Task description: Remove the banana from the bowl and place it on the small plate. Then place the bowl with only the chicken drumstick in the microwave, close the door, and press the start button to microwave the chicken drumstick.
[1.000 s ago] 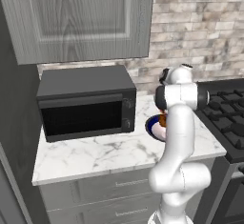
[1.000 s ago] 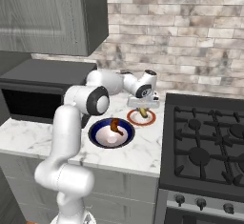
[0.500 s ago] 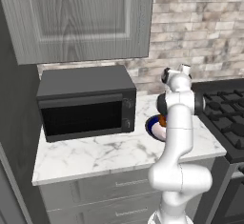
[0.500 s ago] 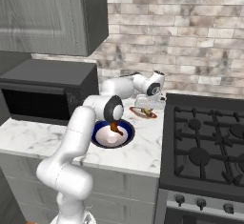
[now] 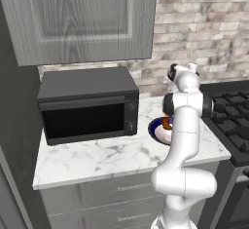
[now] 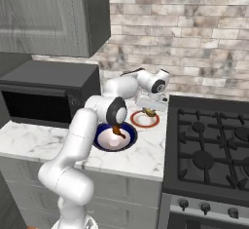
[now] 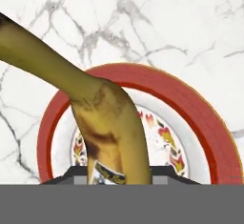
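On the marble counter in the left base view, the microwave [image 5: 87, 105] sits with its door [image 5: 82, 121] shut, and the blue-rimmed bowl [image 5: 158, 128] peeks out just to its right, half hidden behind the white arm. So the bowl has not gone in yet; by my reckoning, opening the door, loading the bowl, closing up and pressing start are all left to do.

From the right base view, the gripper [image 6: 150, 109] hangs over the small plate [image 6: 144, 120] by the stove, with something yellowish at its tip. The bowl [image 6: 115, 138] lies near the plate, and only the chicken drumstick [image 6: 116, 130] lies in it, reddish-brown against the white inside.

In the hand view, the banana [image 7: 97, 118] is clamped between the fingers, directly above the small plate [image 7: 195, 118]. It is yellow with brown streaks and bruising, curving away up-left. It looks close to being set down, but not yet released.
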{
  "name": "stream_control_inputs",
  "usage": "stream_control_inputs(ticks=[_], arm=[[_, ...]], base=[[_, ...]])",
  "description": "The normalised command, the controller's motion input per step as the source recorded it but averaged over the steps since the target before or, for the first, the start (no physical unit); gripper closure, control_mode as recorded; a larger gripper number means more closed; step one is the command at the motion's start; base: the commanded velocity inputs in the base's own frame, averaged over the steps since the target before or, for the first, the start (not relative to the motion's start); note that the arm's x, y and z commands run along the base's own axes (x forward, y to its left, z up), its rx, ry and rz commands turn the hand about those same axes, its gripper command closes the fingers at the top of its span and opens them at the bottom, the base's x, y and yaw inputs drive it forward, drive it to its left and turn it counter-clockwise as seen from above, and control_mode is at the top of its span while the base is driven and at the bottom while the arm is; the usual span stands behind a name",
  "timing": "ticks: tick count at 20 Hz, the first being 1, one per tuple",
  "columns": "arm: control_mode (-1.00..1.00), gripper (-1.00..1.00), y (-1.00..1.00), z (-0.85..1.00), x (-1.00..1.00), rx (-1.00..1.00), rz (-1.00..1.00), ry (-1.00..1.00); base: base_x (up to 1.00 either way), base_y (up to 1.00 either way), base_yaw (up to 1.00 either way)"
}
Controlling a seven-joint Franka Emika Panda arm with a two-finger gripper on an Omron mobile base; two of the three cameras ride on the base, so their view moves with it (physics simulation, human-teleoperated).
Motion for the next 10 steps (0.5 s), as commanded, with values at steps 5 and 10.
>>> stream_control_inputs(ticks=[5, 10], arm=[[-1.0, 1.0, 0.44, -0.19, -0.34, 0.0, 0.0, 0.0], [-1.0, -1.0, -0.08, -0.03, -0.18, 0.0, 0.0, -0.13]], base=[[0.0, 0.0, 0.0], [0.0, 0.0, 0.0]])
